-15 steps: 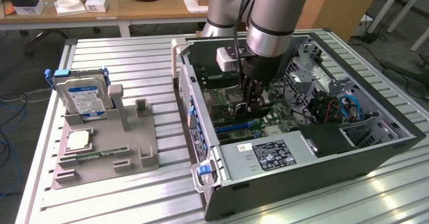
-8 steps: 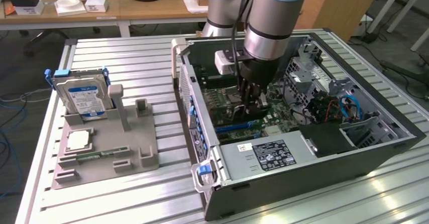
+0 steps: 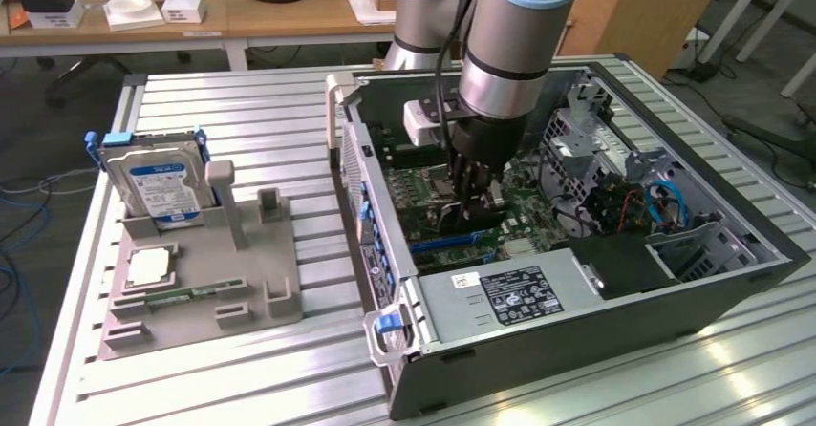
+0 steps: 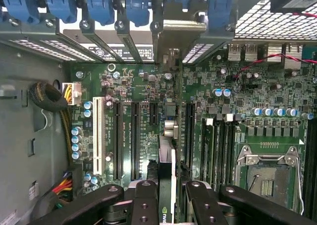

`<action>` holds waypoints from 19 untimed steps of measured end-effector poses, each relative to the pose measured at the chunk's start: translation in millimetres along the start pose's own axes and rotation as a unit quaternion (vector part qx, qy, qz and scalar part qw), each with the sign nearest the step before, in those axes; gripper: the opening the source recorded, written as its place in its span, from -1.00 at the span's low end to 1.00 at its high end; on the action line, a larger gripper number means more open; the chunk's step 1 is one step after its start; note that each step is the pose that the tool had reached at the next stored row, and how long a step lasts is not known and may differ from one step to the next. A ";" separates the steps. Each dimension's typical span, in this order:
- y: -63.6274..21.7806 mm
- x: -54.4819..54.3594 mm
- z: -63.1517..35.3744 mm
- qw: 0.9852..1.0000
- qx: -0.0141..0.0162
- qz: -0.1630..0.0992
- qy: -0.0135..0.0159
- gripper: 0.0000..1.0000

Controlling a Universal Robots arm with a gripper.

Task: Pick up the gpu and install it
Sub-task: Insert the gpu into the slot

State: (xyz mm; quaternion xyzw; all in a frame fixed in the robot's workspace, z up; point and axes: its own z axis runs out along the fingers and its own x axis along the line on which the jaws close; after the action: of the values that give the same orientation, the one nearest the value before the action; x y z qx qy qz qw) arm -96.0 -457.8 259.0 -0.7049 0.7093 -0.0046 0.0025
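The arm reaches down from the upper middle of the exterior view into an open computer case (image 3: pixel 714 283) that lies on its side on the ribbed metal table (image 3: pixel 243 120), and its gripper (image 3: pixel 467 214) sits low over the green motherboard (image 3: pixel 536 218) near the centre of the frame. In the wrist view the gripper (image 4: pixel 167 197) shows at the bottom middle of the frame, its black fingers (image 4: pixel 143 202) closed on either side of the graphics card (image 4: pixel 167 185), which is seen edge-on as a thin dark strip running up the frame from between them. The card stands over the motherboard (image 4: pixel 129 91) in line with the long black expansion slots (image 4: pixel 134 140), and its silvery bracket end (image 4: pixel 171 46) reaches the row of rear slot covers with blue clips (image 4: pixel 99 9) in the upper middle; whether the card's edge is fully down in a slot cannot be told. The empty processor socket (image 4: pixel 267 178) lies at the lower right of the wrist view. In the left part of the exterior view a grey holder (image 3: pixel 204 283) carries a hard drive (image 3: pixel 160 182) standing upright and a small square chip (image 3: pixel 149 266) lying flat below it. A power supply (image 3: pixel 517 297) with a label fills the case's near corner at the lower middle.
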 end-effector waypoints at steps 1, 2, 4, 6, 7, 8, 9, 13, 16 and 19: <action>0.0 0.0 0.0 1.000 0.000 0.000 0.000 -0.47; 0.0 0.0 0.3 1.000 0.000 0.000 0.000 -0.47; 0.1 -0.1 1.8 1.000 0.000 0.000 0.000 -0.47; 0.1 -0.1 3.4 1.000 0.000 0.000 0.000 -0.47; 0.1 -0.1 3.9 1.000 0.000 0.000 0.000 -0.47; 0.1 -0.1 4.7 1.000 0.000 0.000 0.000 -0.47; 0.1 -0.1 5.4 1.000 0.000 0.000 0.000 -0.47; 0.6 -0.1 7.1 1.000 0.000 0.000 0.000 -0.47; 2.0 0.0 8.7 1.000 0.000 0.000 0.000 -0.47; 2.0 -0.1 8.8 1.000 0.000 0.000 0.000 -0.47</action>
State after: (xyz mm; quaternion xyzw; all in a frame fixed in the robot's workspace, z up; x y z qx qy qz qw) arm -97.8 -457.8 250.2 -0.7049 0.7093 -0.0043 0.0027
